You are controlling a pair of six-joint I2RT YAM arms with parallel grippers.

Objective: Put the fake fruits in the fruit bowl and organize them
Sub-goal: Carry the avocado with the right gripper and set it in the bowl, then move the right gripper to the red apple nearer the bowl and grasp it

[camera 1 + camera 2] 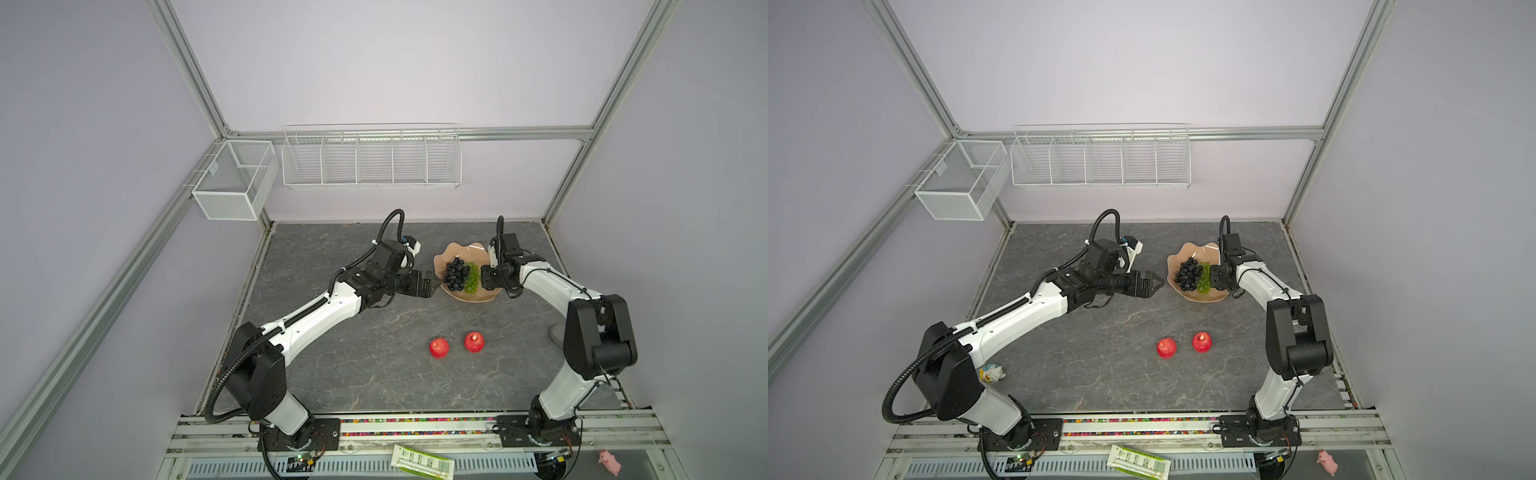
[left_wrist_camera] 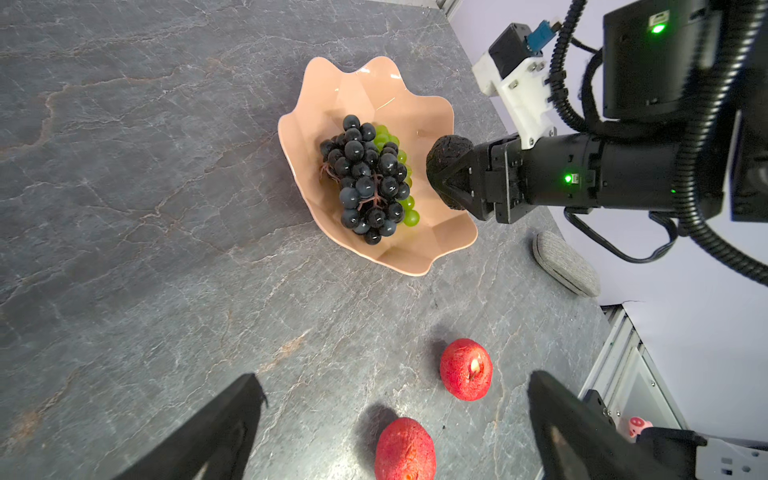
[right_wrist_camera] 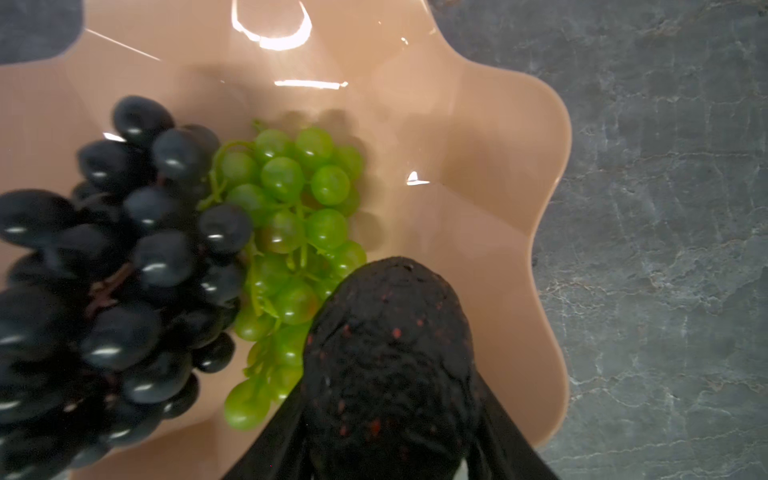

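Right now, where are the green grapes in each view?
Top view: green grapes in the bowl, just right of the black grapes.
Top view: green grapes in the same spot, right of the black grapes.
Left wrist: green grapes peeking out behind the black grapes, on the avocado side.
Right wrist: green grapes between black grapes and avocado.
Shared landmark: the black grapes, touching them in every view.

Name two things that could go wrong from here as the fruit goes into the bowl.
1. The right gripper holds the avocado over the fruit bowl near its low rim, beside the green grape bunch; released there, it might roll out.
2. The black grape bunch and the green one fill the middle, so the two round red fruits still on the table may find little stable room.
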